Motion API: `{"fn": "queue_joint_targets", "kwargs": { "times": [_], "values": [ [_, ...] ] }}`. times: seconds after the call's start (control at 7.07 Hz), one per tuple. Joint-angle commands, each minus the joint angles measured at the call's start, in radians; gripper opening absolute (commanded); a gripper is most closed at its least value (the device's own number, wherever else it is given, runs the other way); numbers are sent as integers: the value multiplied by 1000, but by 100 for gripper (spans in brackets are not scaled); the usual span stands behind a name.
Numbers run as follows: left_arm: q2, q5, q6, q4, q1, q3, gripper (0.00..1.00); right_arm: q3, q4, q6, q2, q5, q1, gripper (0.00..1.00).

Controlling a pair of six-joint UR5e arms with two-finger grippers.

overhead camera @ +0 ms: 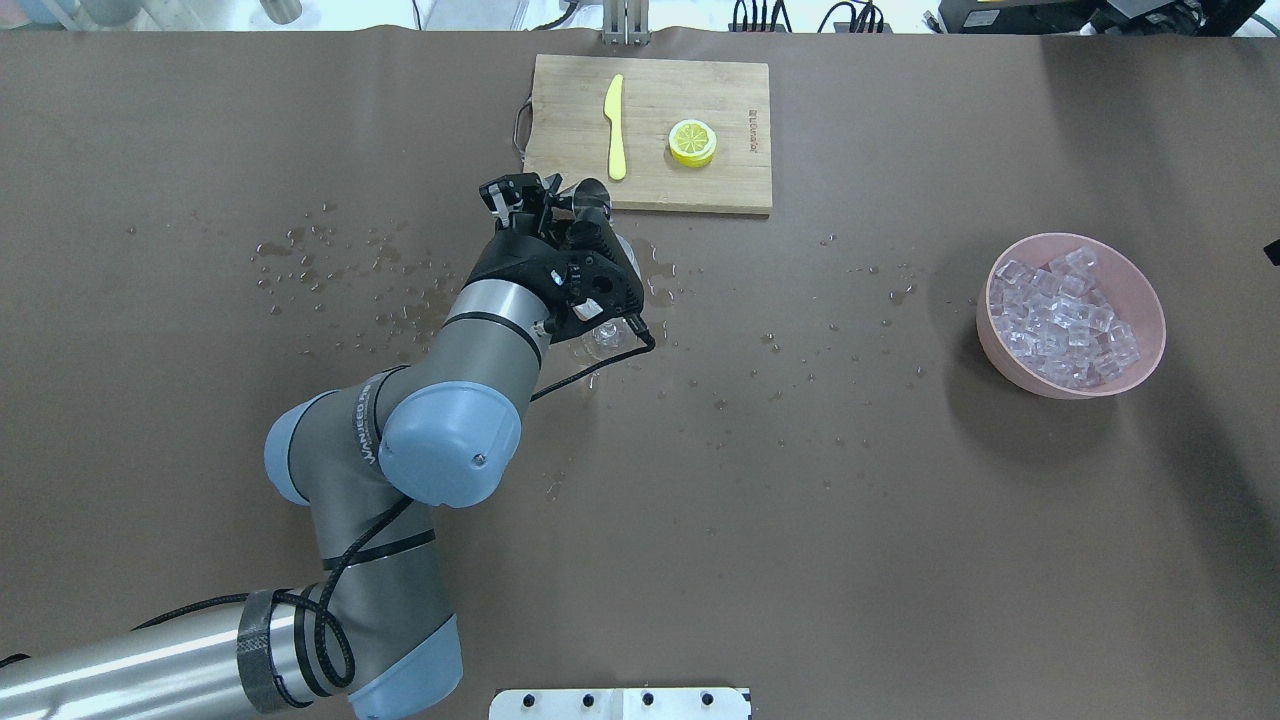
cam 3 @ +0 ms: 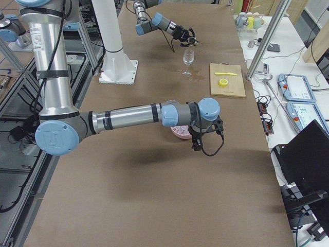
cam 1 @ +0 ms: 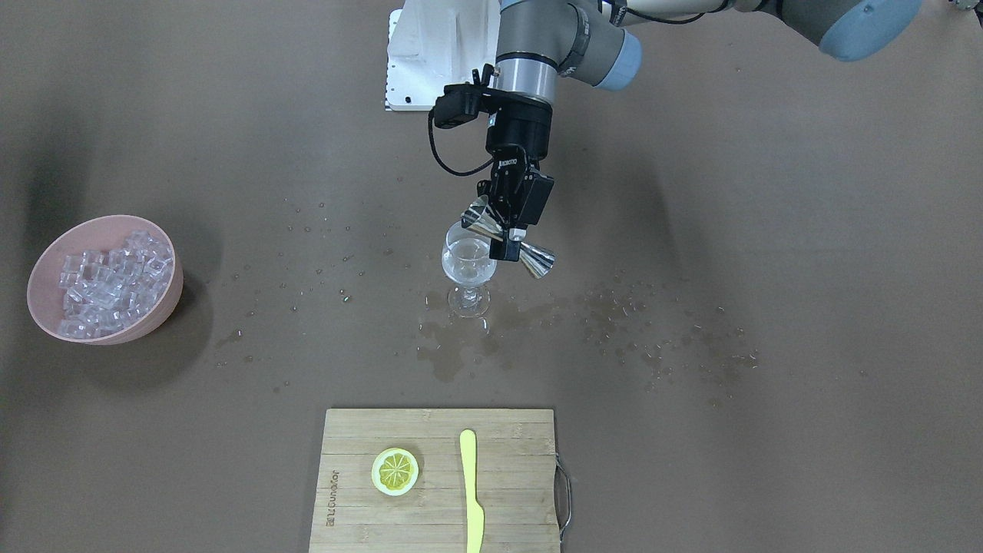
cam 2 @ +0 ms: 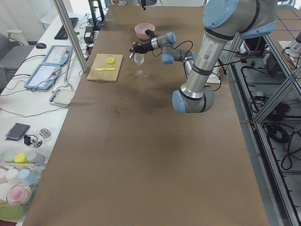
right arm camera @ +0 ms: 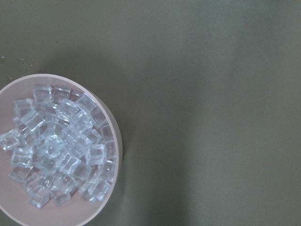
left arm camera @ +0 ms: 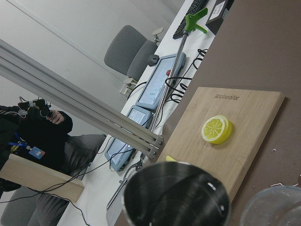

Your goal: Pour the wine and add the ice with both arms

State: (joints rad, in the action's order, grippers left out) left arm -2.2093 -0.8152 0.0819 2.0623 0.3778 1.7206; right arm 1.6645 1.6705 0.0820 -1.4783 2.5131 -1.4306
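1. The wine is a small clear pool in the stemmed glass at the table's centre. The ice fills the pink bowl, at 9 o'clock of the glass in the front-facing view.
2. The left gripper is clamped across the waist of a steel jigger. The jigger is tipped nearly onto its side just above the glass rim, toward 1 o'clock.
3. We judge the step in hand to be finishing the pour. We would hold the pouring lip over the glass mouth, roll slowly, then lift away without grazing the rim. The splashes near the foot argue for patience.
4. The right gripper hangs beside the bowl; we cannot tell whether its fingers are parted.
5. Writing: the left gripper's body appears to read ROBOTIQ. The cutting board, at 6 o'clock, bears a mark we cannot read surely.
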Motion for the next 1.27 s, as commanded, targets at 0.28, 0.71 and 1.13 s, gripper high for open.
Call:
{"fn": "queue_joint_targets", "kwargs": {
  "times": [0.28, 0.71, 1.13],
  "values": [
    [-1, 2, 125, -109, 0, 1, 0, 0, 0, -1, 6, 1, 6, 100],
    [-18, 10, 195, -190, 0, 8, 0, 0, 0, -1, 7, 1, 6, 100],
    [-41, 22, 287, -260, 0, 23, 0, -2, 0, -1, 7, 1, 7, 100]
  ]
}}
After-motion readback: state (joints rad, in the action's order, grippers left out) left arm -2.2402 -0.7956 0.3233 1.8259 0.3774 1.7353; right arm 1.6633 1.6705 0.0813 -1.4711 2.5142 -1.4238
